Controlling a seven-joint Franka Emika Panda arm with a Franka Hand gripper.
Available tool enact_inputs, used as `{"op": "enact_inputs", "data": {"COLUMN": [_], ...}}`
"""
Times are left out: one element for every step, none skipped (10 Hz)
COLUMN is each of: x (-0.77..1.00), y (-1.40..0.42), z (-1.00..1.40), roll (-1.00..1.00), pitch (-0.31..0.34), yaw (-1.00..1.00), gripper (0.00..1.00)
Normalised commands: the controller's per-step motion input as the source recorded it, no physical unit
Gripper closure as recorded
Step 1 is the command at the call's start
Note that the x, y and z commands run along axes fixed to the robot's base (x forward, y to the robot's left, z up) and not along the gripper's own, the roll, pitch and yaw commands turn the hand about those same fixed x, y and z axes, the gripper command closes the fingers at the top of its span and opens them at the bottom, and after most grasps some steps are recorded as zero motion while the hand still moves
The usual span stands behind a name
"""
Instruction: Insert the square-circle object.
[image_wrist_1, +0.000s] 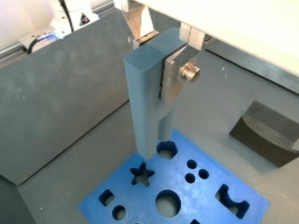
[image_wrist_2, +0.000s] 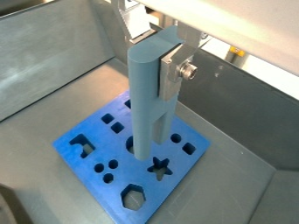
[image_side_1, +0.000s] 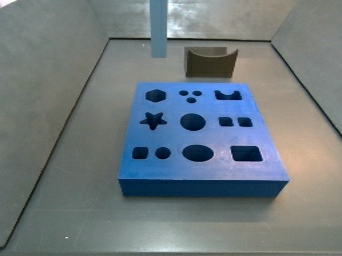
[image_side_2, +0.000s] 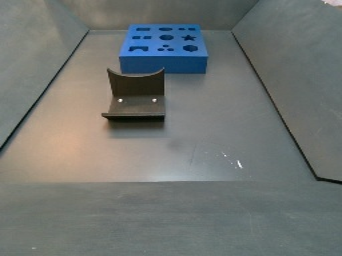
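Dull grey metal floor (image_side_2: 174, 150) between sloping grey walls (image_side_1: 60, 50), faint light glare.

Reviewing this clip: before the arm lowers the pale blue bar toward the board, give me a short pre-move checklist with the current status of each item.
1. Grip: ok. The tool holds the square-circle object near its top, a silver finger flat against its side in both wrist views.
2. Bar upright: ok, it hangs roughly vertical in both wrist views.
3. Bar clear of the board: ok. In a side view its lower end is above and behind the board.
4. Alignment with the matching hole: cannot tell; the prongs are hidden.
5. Board holes free: ok, none is filled.
6. Curved dark block: ok, it lies apart from the board.
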Motion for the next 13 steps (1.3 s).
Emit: {"op": "enact_inputs", "data": {"x": [0.0, 0.0, 0.0, 0.0, 0.0, 0.0, 0.0, 0.07, 0.07, 0.2, 0.15, 0.15, 0.21], "y": [-0.06, -0.07, -0.08, -0.11, -0.26, -0.27, -0.31, -0.44, -0.44, -0.45, -0.44, -0.43, -0.37], "z": [-0.25, -0.27, -0.27, -0.25, -0.26, -0.26, -0.24, -0.22, -0.23, -0.16, -0.15, -0.12, -0.07], "roll": [0.0, 0.0, 0.0, 0.0, 0.0, 0.0, 0.0, 0.03, 0.03, 0.0, 0.0, 0.0, 0.0], "pitch": [0.0, 0.0, 0.0, 0.0, -0.02, -0.019, 0.0, -0.01, -0.019, 0.0, 0.0, 0.0, 0.0], "yaw": [-1.0, -1.0, -1.0, -1.0, -0.92, -0.93, -0.92, -0.81, -0.81, -0.71, -0.75, -0.76, -0.74], "gripper": [1.0, 1.0, 1.0, 1.0, 1.0, 1.0, 1.0, 1.0, 1.0, 1.0, 1.0, 1.0, 1.0]}}
